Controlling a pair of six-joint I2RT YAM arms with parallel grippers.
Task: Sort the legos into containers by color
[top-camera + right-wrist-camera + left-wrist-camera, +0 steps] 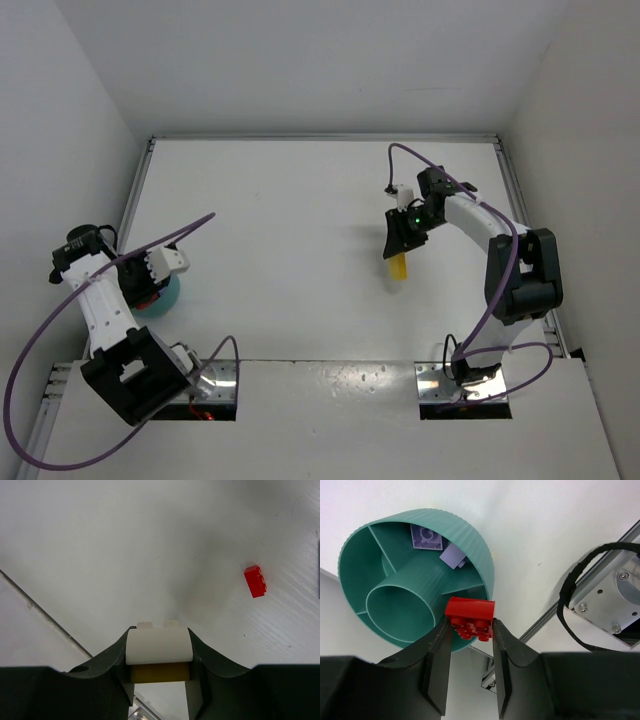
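Observation:
My left gripper [470, 627] is shut on a small red brick [470, 614] and holds it just over the near rim of the teal bowl [475, 540]. The bowl has an inner cylinder and divided compartments. In the top view the left gripper [150, 283] sits over the bowl [172, 298] at the left. My right gripper [159, 642] is shut on a yellow brick [160, 672] with a white studded piece [159, 645] on it, above the table. In the top view the yellow brick [398, 266] hangs below the right gripper [400, 243]. Another red brick [255, 581] lies on the table beyond it.
Two lavender pieces [426, 536] lie in a far compartment of the bowl. A metal rail and bracket [607, 597] with a black cable [570, 595] run beside the bowl. White enclosure walls [90, 110] border the table on three sides. Purple cables [170, 236] loop over both arms.

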